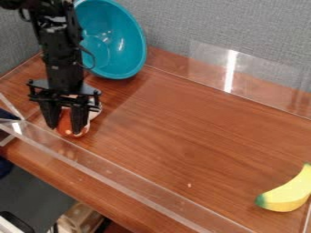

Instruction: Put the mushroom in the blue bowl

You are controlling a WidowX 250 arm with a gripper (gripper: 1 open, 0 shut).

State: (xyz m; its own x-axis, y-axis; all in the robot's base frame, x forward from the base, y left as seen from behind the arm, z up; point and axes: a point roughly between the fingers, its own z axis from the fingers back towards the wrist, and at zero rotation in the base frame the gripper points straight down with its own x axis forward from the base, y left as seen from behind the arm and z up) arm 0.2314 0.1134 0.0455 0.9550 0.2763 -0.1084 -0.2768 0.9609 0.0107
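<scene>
Red-orange and cream, the small toy mushroom [73, 129] sits low on the brown wooden table [195, 118] at about nine o'clock, near the clear acrylic rim. Your black gripper [65, 120] points straight down over it, fingers drawn in tight around the cap; you appear to have it pinched. The large teal-blue plastic bowl [109, 38] rests tilted against the grey back wall at eleven o'clock, well apart. Grasp step in hand, by my judgement. Next you need a clean vertical lift, then carry toward twelve o'clock, clearing the bowl's rim before release.
</scene>
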